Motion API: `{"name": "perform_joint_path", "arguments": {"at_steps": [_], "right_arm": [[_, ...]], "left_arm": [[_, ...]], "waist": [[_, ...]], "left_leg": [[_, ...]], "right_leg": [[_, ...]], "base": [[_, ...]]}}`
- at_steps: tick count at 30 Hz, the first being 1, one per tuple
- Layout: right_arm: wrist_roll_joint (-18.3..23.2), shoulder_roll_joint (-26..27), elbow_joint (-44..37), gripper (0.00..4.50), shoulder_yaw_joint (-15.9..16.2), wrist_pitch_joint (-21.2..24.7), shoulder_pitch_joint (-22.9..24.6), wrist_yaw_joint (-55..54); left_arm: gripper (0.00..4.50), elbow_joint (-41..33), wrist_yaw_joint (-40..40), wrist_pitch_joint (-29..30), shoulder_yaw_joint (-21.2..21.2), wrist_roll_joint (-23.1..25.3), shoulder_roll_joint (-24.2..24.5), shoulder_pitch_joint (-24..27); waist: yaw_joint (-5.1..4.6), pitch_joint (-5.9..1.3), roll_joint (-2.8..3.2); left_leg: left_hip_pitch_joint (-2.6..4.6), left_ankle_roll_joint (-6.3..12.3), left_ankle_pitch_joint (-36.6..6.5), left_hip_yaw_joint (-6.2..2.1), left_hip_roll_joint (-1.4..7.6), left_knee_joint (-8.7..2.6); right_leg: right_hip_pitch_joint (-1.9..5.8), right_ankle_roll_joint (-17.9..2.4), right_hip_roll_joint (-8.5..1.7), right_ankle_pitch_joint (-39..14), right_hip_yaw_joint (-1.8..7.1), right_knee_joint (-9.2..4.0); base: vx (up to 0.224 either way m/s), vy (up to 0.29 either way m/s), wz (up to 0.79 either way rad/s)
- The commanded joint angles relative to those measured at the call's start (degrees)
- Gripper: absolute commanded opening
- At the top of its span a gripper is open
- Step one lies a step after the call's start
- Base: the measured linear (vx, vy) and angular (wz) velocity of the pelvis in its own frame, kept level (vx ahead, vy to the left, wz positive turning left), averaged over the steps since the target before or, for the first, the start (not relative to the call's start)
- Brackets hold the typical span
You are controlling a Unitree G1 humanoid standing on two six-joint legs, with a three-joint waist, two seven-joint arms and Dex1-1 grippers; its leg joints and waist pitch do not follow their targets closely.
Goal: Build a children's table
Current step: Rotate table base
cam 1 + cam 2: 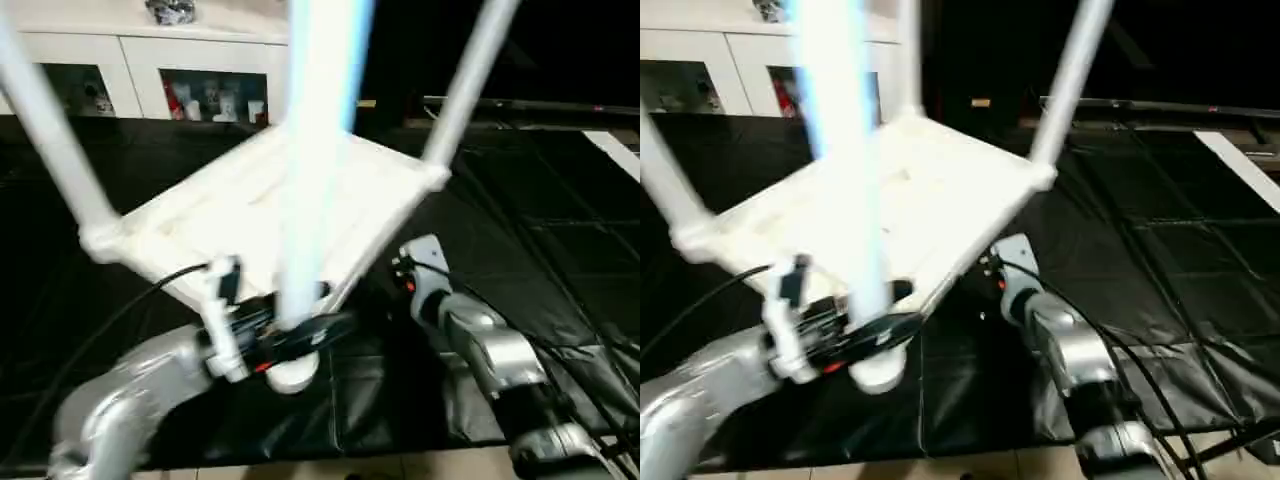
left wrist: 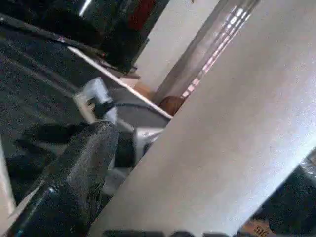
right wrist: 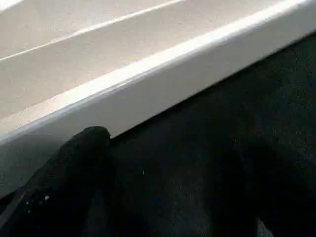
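A white plastic children's table (image 1: pixel 290 215) lies upside down on a black floor mat (image 1: pixel 560 250), its ribbed underside facing up and long tapered legs rising from the corner sockets. At the corner nearest the robot, the left gripper (image 1: pixel 285 335) has its black fingers spread wide around the base of the near leg (image 1: pixel 310 180) — one finger (image 2: pixel 74 182) lies close alongside the white tube, though a firm grip cannot be made out. The right gripper (image 1: pixel 400 275) sits just beside the tabletop's near right edge, fingers (image 3: pixel 64 182) apart over the mat, holding nothing. A white cabinet (image 1: pixel 140 75) with glass doors stands behind — beyond the table's far edge.
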Motion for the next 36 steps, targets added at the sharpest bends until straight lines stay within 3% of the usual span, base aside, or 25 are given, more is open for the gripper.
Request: {"name": "perform_joint_path", "arguments": {"at_steps": [1,4,8,11,12,14,15,16,17,22,25,26,27,29,31,36], "right_arm": [[-0.3,4.04,3.57,4.5,2.32,-2.95,-3.78,1.27],[-0.53,5.45,7.07,4.5,1.8,-4.36,-5.76,1.18],[-0.62,6.54,10.74,4.5,1.14,-5.79,-7.56,1.54],[-1.53,7.12,14.63,4.5,0.55,-7.8,-9.25,1.27],[-1.85,7.08,15.99,4.5,0.11,-8.73,-9.87,0.69],[-1.98,6.78,17.72,4.5,-1.1,-9.99,-10.67,-0.55],[-1.9,6.15,18.24,4.5,-2.07,-10.6,-10.79,-1.7],[-1.82,5.85,18.36,4.5,-2.48,-10.84,-10.78,-2.16],[-1.62,5.4,18.66,4.5,-3.08,-11.2,-10.77,-2.59],[0.44,1.89,18.59,4.5,-7.08,-12.42,-9.7,-3.29],[0.14,0.34,16.97,4.5,-7.33,-12.08,-8.87,-2.56],[-1.02,-2.01,13.91,4.5,-6.47,-10.96,-7.27,-0.71],[-0.89,-2.58,12.61,4.5,-6.38,-10.4,-6.65,0.23],[-0.01,-3.7,9.19,4.5,-6.55,-8.81,-5.09,2.53],[0.3,-5.51,4.39,4.5,-5.88,-8.77,-2.56,5.94],[4.23,-9.06,-5.13,4.5,-6.0,-6.64,0.86,13.86]], "left_arm": [[4.46,1.98,0.6,-0.68,-5.87,2.95,-2.04,-2.77],[4.46,4.61,1.47,-1.87,-6.95,4.79,-3.43,-4.58],[4.46,5.9,1.96,-2.38,-7.65,5.69,-4.61,-6.04],[4.46,7.88,2.37,-4.14,-8.53,7.83,-5.5,-7.48],[4.46,9.08,3.17,-5.52,-8.08,8.89,-6.12,-8.16],[4.46,10.81,4.56,-8.09,-6.53,10.47,-6.87,-9.16],[4.46,11.52,5.34,-9.53,-4.89,10.8,-6.91,-9.7],[4.46,11.69,5.55,-9.82,-4.21,10.73,-6.76,-9.89],[4.46,11.82,5.52,-10.27,-3.52,10.87,-6.26,-10.09],[4.46,10.04,2.63,-10.61,-1.95,12.84,0.17,-9.55],[4.46,8.3,0.97,-9.66,-2.57,13.58,3.43,-8.53],[4.46,6.36,-1.7,-8.79,-4.16,14.89,8.19,-6.76],[4.46,6.14,-2.74,-8.83,-5.1,15.78,9.86,-6.21],[4.46,6.02,-5.4,-9.3,-7.82,18.48,14.04,-4.97],[4.46,8.03,-7.87,-11.61,-11.71,23.38,18.45,-4.26],[4.03,12.02,-9.93,-14.06,-12.5,25.5,20.47,-6.2]], "waist": [[0.52,-3.44,0.3],[0.45,-3.44,0.4],[0.61,-3.7,0.89],[0.71,-3.7,1.03],[0.78,-3.69,1.29],[0.67,-3.77,1.14],[0.84,-3.81,1.51],[0.79,-3.77,1.26],[0.82,-3.84,1.48],[1.31,-3.93,1.32],[1.53,-3.77,1.17],[1.6,-3.7,1.13],[1.4,-3.64,0.93],[1.62,-3.57,1.21],[1.81,-3.5,1.13],[2.31,-3.4,1.32]], "left_leg": [[-1.34,0.48,-12.54,0.97,0.03,-4.09],[-1.22,0.47,-12.81,0.98,0.04,-4.02],[-1.01,0.5,-11.33,1.02,0.22,-3.93],[-0.9,0.69,-11.44,1.1,0.2,-3.91],[-0.95,0.66,-11.57,1.05,0.19,-3.93],[-1.09,0.75,-11.53,1.04,0.16,-3.85],[-0.97,0.62,-11.41,1.0,0.17,-3.84],[-1.05,0.66,-11.43,1.02,0.17,-3.84],[-0.96,0.65,-11.57,0.98,0.18,-3.83],[-0.63,1.18,-10.95,0.99,0.23,-3.83],[-0.79,1.02,-11.16,1.07,0.2,-3.85],[-0.89,1.02,-11.5,1.03,0.1,-3.87],[-0.93,1.22,-11.47,1.14,0.12,-3.87],[-0.77,1.54,-11.67,1.08,0.13,-3.9],[-0.65,1.58,-12.22,1.07,0.17,-3.99],[-0.46,1.48,-13.84,0.96,0.19,-4.16]], "right_leg": [[3.44,-6.95,-2.38,-21.83,1.95,-3.91],[3.41,-6.77,-2.45,-22.44,1.93,-4.1],[3.52,-9.32,-2.44,-16.79,2.01,-3.43],[3.51,-10.57,-2.38,-15.36,1.98,-3.37],[3.65,-10.65,-2.49,-15.35,2.0,-3.31],[3.8,-10.63,-2.51,-15.57,1.96,-3.44],[3.8,-10.63,-2.55,-15.41,1.96,-3.42],[3.83,-10.49,-2.5,-15.45,1.94,-3.48],[3.84,-10.6,-2.55,-15.43,1.9,-3.38],[3.72,-10.39,-2.41,-14.83,1.85,-3.0],[3.81,-10.42,-2.41,-15.37,1.85,-2.96],[3.88,-9.76,-2.42,-16.72,1.84,-3.13],[3.7,-9.41,-2.41,-17.26,1.96,-3.12],[3.54,-8.75,-2.25,-18.28,2.01,-3.22],[3.37,-8.51,-2.26,-19.63,1.98,-3.41],[3.39,-8.12,-2.38,-21.72,2.05,-3.82]], "base": [[0.0,0.0,0.0],[0.0,0.0,0.0],[0.0,0.0,0.0],[0.0,0.0,0.0],[0.0,0.0,0.0],[0.0,0.0,0.0],[0.0,0.0,0.0],[0.0,0.0,0.0],[0.0,0.0,0.0],[0.0,0.0,0.0],[0.0,0.0,0.0],[0.0,0.0,0.0],[0.0,0.0,0.0],[0.0,0.0,0.0],[0.0,0.0,0.0],[0.0,0.0,0.0]]}}
